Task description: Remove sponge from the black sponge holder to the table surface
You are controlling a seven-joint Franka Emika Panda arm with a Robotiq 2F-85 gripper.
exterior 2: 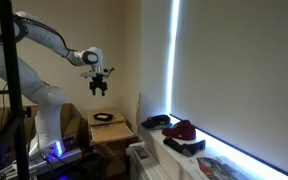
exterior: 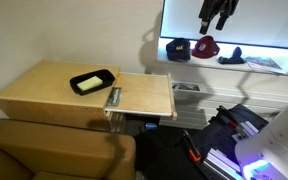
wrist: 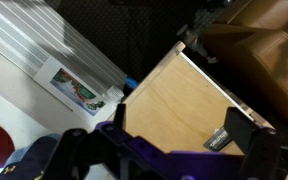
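Note:
The pale yellow sponge (exterior: pixel 90 84) lies inside the black sponge holder (exterior: pixel 106 75) on the left panel of the tan table surface (exterior: pixel 44 90). In an exterior view the holder (exterior 2: pixel 104 118) is a dark shape on the table surface (exterior 2: pixel 116 130). My gripper (exterior: pixel 216 14) hangs high in the air, far from the holder and well above table height (exterior 2: pixel 99 88). In the wrist view its fingers (wrist: pixel 184 130) are spread apart and empty over a bare wood panel (wrist: pixel 174 100). Sponge and holder are out of the wrist view.
A dark label lies near the join of the two wood panels. A brown sofa (exterior: pixel 54 150) stands in front of the table. A window ledge holds a red cap (exterior: pixel 206 46) and other dark items (exterior 2: pixel 182 128). A picture booklet (wrist: pixel 76 88) lies on the ledge.

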